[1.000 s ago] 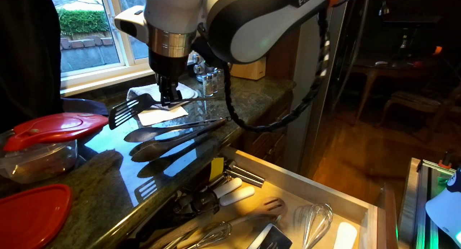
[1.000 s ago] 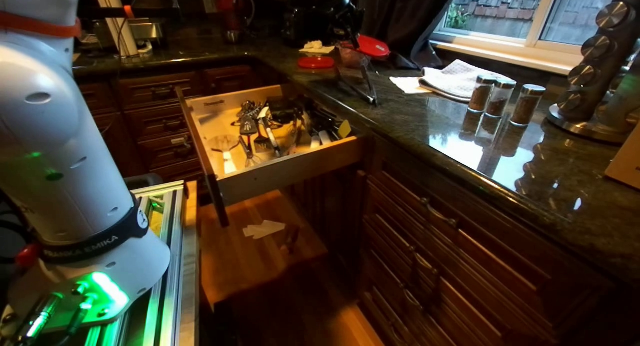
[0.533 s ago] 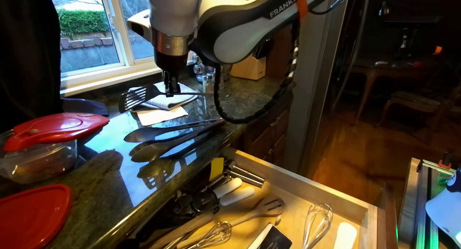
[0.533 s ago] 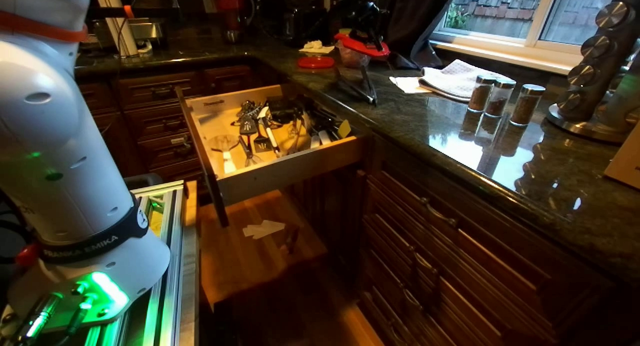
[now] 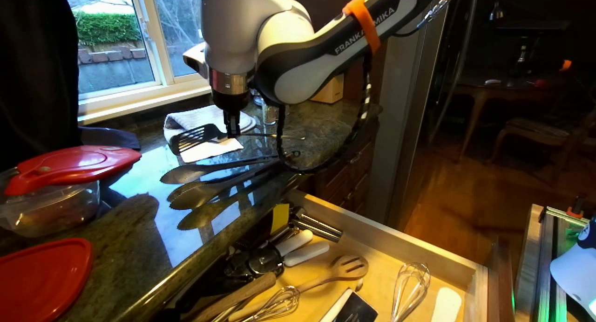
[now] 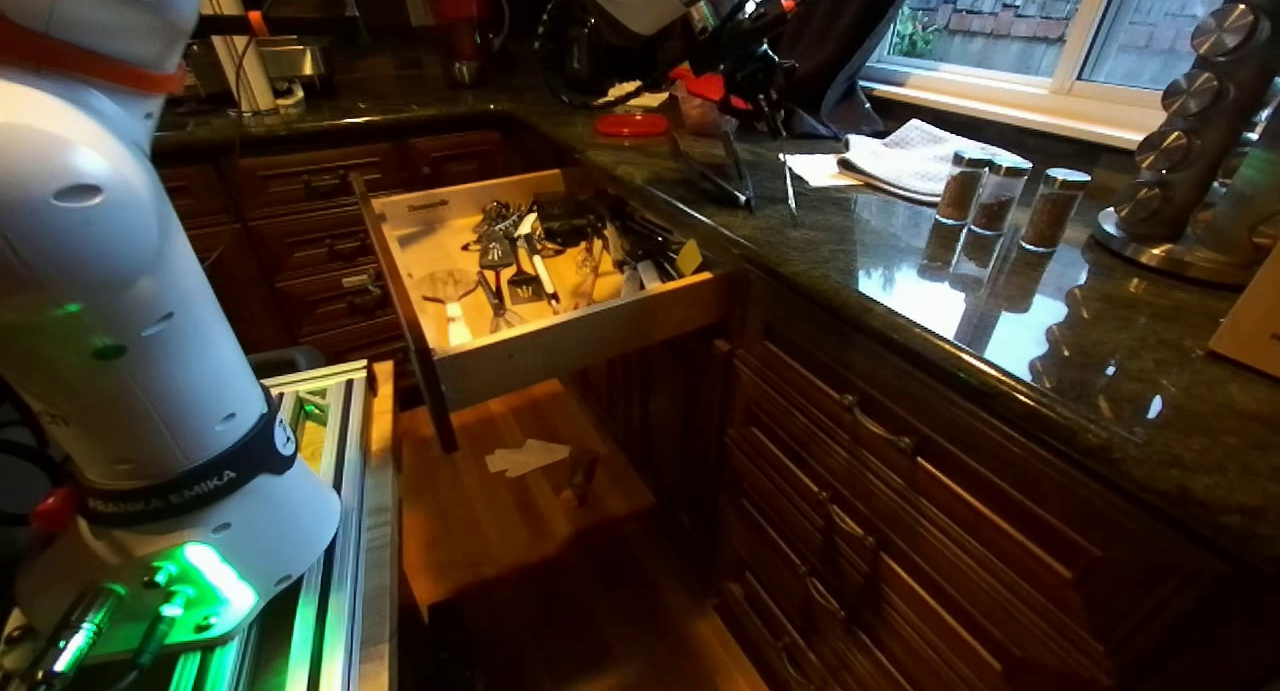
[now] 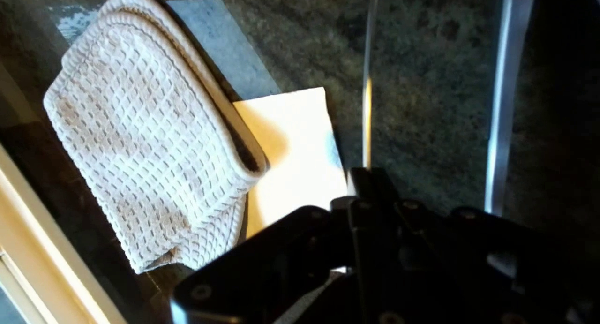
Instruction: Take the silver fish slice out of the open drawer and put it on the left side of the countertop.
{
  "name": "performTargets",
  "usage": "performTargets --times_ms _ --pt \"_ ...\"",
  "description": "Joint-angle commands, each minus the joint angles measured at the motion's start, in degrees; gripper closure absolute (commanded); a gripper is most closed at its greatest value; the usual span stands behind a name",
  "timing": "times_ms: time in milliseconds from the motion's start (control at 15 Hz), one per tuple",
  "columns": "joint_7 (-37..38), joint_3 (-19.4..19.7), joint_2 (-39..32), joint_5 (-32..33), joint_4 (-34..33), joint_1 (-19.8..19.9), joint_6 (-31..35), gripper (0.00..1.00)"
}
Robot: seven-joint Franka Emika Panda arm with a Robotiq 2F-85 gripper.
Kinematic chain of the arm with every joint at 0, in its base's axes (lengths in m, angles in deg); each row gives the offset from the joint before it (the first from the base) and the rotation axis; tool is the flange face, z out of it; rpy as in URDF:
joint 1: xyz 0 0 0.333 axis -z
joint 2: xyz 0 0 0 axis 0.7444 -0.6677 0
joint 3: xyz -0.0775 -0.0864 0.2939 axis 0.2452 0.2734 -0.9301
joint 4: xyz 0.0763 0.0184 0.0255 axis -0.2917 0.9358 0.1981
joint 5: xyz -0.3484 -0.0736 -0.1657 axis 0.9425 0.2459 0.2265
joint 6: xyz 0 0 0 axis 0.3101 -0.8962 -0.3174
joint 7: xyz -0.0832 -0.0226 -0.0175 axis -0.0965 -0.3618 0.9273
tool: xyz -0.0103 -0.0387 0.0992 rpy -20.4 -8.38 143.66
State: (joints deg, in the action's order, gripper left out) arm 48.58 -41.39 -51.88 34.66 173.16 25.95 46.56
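Note:
My gripper [image 5: 233, 132] is shut on the handle of the fish slice [image 5: 198, 136] and holds it above the countertop. The slotted head looks dark in an exterior view, and the thin handle extends to the right. The handle [image 7: 368, 117] rises from my shut fingertips [image 7: 366, 174] in the wrist view; the head is hidden there. In an exterior view the gripper [image 6: 775, 121] is dark, with the thin slice handle [image 6: 790, 186] below it. The dark speckled countertop [image 5: 121, 256] lies underneath; I cannot tell whether the slice touches it. The drawer [image 5: 386, 229] stands open, holding several utensils.
Tongs [image 5: 200, 191] lie on the countertop near the slice. A folded cloth [image 7: 154, 141] and white paper [image 7: 295, 150] lie beside the gripper. A red-lidded container [image 5: 70, 168], a red lid [image 5: 42, 275], spice jars [image 6: 1000, 196] and a jar rack [image 6: 1170, 171] also stand there.
My gripper has moved to the right with the slice, first rising slightly, then lowering over the last half second. The slice stays in its grasp. The drawer and tongs have not moved.

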Motion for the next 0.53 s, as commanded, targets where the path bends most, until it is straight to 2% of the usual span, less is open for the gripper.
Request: performTargets --times_ms 0,200,333,467 --pt "4.9 2.2 -2.6 1.3 -2.7 -2.0 -2.7 0.99" --pt "6.0 2.7 -4.0 0.7 -3.9 -2.6 -3.8 0.99" --pt "6.3 2.7 -4.6 0.7 -4.8 -3.1 -5.4 0.82" --pt "6.5 2.5 -5.1 0.5 -5.6 -3.5 -6.3 0.61"
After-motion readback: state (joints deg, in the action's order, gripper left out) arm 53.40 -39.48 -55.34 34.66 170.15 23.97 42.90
